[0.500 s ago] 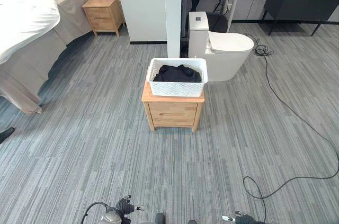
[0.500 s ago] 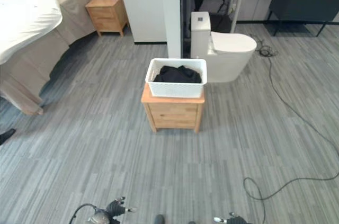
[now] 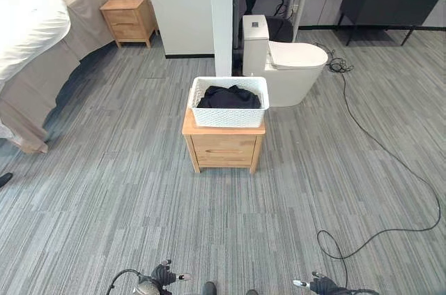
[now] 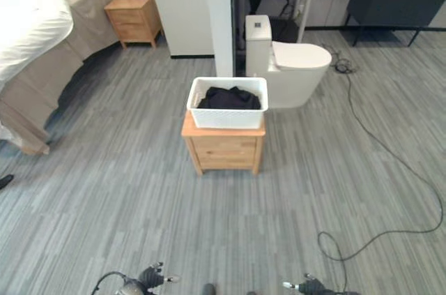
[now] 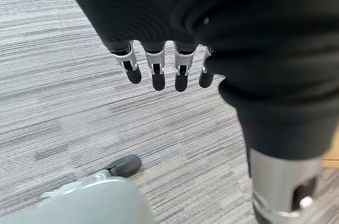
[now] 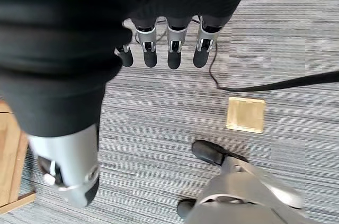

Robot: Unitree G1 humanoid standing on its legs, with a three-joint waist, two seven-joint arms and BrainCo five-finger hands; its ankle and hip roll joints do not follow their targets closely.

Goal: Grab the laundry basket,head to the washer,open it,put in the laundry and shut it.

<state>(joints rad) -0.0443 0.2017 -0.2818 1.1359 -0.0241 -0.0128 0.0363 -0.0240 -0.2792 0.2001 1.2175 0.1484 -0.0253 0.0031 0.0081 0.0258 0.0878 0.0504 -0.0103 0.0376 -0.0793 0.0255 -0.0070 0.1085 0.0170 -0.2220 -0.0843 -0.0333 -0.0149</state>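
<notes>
My right robot hand (image 6: 159,49) hangs with fingers (image 6: 175,54) straight and relaxed above the grey striped floor (image 6: 286,49), near a small brass floor plate (image 6: 246,114).

My head's two eyes look down from well back, sharing the far basket (image 3: 229,101); each wrist camera faces the floor (image 5: 63,102), probably close.
</notes>
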